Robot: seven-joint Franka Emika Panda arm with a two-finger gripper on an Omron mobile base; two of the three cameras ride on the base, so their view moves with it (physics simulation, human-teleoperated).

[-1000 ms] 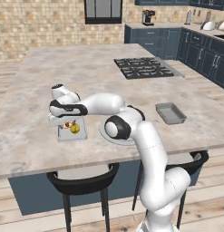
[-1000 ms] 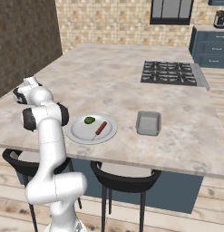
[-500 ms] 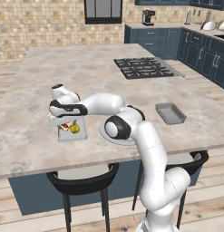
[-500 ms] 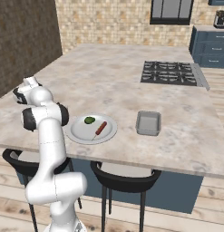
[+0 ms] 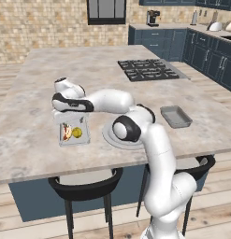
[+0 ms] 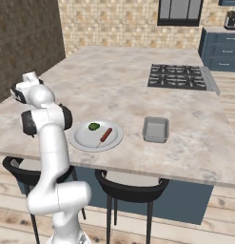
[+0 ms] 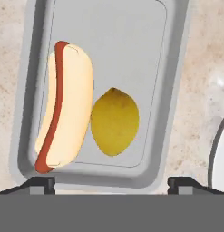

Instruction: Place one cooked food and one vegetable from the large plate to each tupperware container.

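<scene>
My gripper [image 5: 70,120] hangs open just above the left tupperware container [image 5: 83,140], nothing between its fingers. In the hand view this grey tray [image 7: 131,50] holds a hot dog [image 7: 65,108] in a bun and, touching its side, a yellow lemon-shaped vegetable [image 7: 114,121]; both fingertips [image 7: 41,183] stand wide apart at the tray's near rim. The large plate [image 6: 83,138] carries a green vegetable [image 6: 93,126] and a red sausage [image 6: 105,135]. To its right lies the second tupperware container [image 6: 155,129], with nothing in it.
A gas cooktop [image 5: 147,70] sits at the far right of the island counter. Two dark stools [image 6: 131,183] stand under the counter's near edge. The arm's elbow [image 5: 128,128] covers much of the plate in the left base view.
The jaws have spread a little wider over the left tray. The arm has risen slightly, and the food in the tray has stayed where it was.
</scene>
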